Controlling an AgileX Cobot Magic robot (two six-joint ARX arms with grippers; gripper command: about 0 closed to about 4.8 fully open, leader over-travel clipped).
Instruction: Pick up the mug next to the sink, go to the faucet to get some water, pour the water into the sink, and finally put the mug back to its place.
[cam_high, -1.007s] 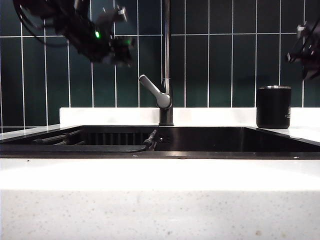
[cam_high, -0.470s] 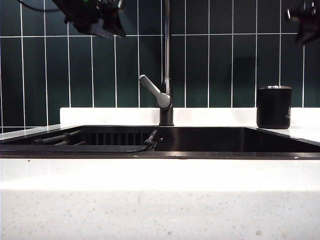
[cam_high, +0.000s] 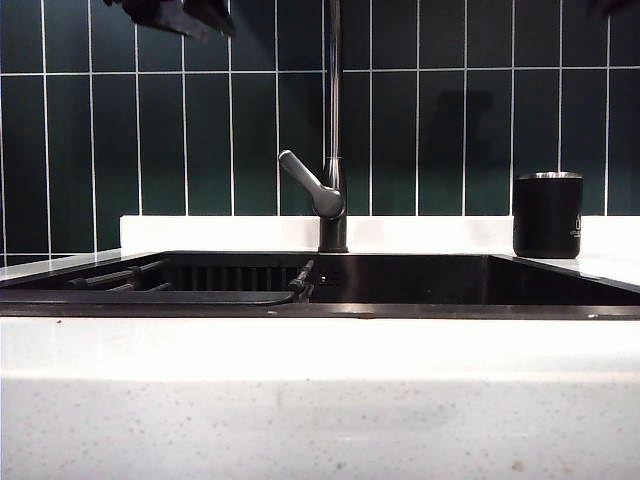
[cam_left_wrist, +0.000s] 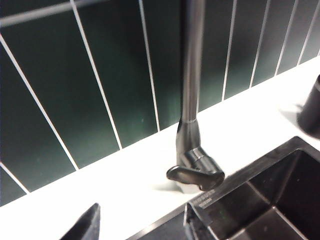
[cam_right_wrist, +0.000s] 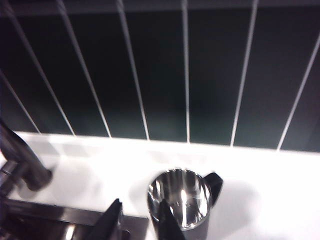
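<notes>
The black mug (cam_high: 547, 215) with a silver rim stands on the white counter right of the sink (cam_high: 420, 282), untouched. The faucet (cam_high: 332, 110) rises behind the sink, its grey lever (cam_high: 310, 186) angled left. My left gripper (cam_high: 185, 14) is high at the top left, open and empty; its wrist view shows the gripper (cam_left_wrist: 140, 226) over the counter beside the faucet (cam_left_wrist: 192, 80). My right gripper (cam_right_wrist: 140, 221) hangs open above and just beside the mug (cam_right_wrist: 184, 199), holding nothing; it is almost wholly above the exterior view.
Dark green wall tiles stand behind a white backsplash ledge (cam_high: 220, 232). A dark slatted rack (cam_high: 150, 278) lies in the sink's left part. The white speckled counter front (cam_high: 320, 400) fills the foreground.
Both arms have risen, the left to the top edge of the exterior view and the right nearly out of it. The mug and the faucet have not moved.
</notes>
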